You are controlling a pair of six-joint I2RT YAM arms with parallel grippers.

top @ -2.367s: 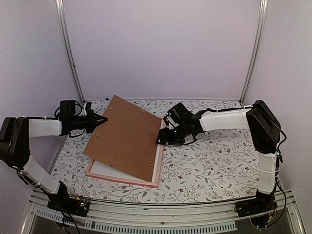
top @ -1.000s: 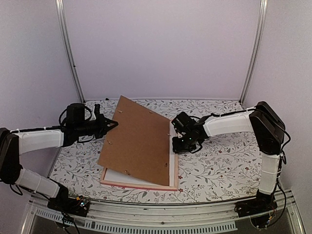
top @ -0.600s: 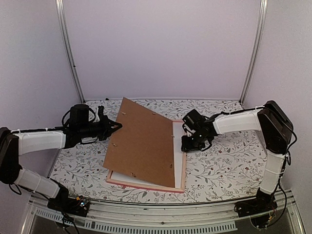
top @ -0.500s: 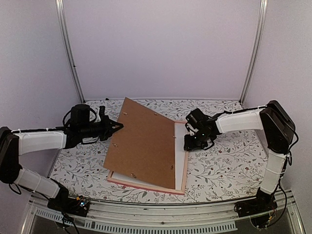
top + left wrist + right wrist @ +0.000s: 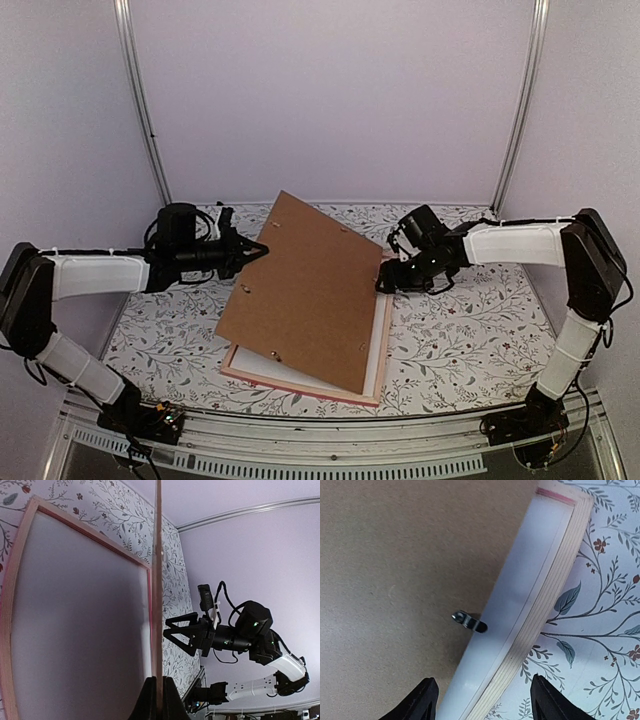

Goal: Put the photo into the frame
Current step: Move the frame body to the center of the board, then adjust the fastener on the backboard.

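Note:
The pink frame (image 5: 303, 385) lies flat on the table with a pale sheet inside it. Its rim (image 5: 90, 532) also shows in the left wrist view. A brown hardboard backing (image 5: 310, 290) stands tilted over it, its near edge down in the frame. My left gripper (image 5: 260, 250) is shut on the backing's raised left edge (image 5: 159, 580). My right gripper (image 5: 485, 700) is open and straddles the frame's right side (image 5: 555, 595), next to a metal tab (image 5: 469, 621) on the backing. It holds nothing. The photo is hidden from every view.
The flowered table top (image 5: 470, 340) runs to the right of the frame. Two metal posts (image 5: 140, 110) rise at the back corners against the lilac walls. A metal rail (image 5: 300, 445) runs along the near edge.
The frame and the tilted backing have slid to the right, and my left gripper has followed with the backing's edge. My right gripper has drawn back and opened again.

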